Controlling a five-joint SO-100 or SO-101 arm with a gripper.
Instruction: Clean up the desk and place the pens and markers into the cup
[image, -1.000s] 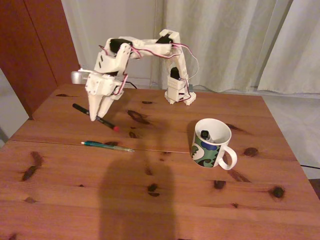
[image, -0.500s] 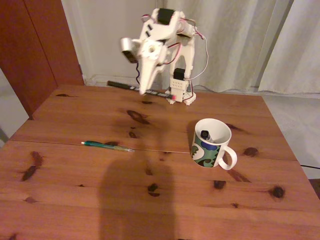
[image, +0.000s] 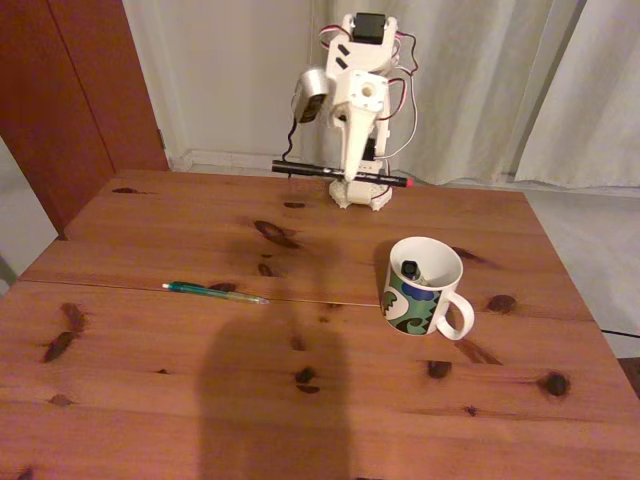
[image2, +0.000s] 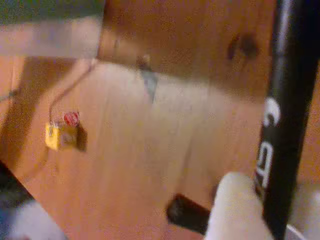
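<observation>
On the left of the fixed view a teal-green pen (image: 214, 291) is seen lying flat on the bench (image: 150, 380), along the seam between the planks and well apart from everything else; this one is judged not yet dealt with. Further right, above the far edge of the bench, the gripper (image: 354, 176) is seen raised high with its fingers pointing down, clamped across the middle of a black pen (image: 325, 172) with a red tip, which is held level in the air. In the wrist view the black barrel (image2: 282, 125) is shown running past a white finger (image2: 234, 210), with pale lettering on it that cannot be read. To the right and nearer the camera stands the patterned mug (image: 424, 287), handle turned to the right, with a dark-capped marker (image: 410, 268) already resting inside. By this showing one piece is judged stowed, one in carriage, one left; the mug lies forward and right of the gripper, well apart from it
</observation>
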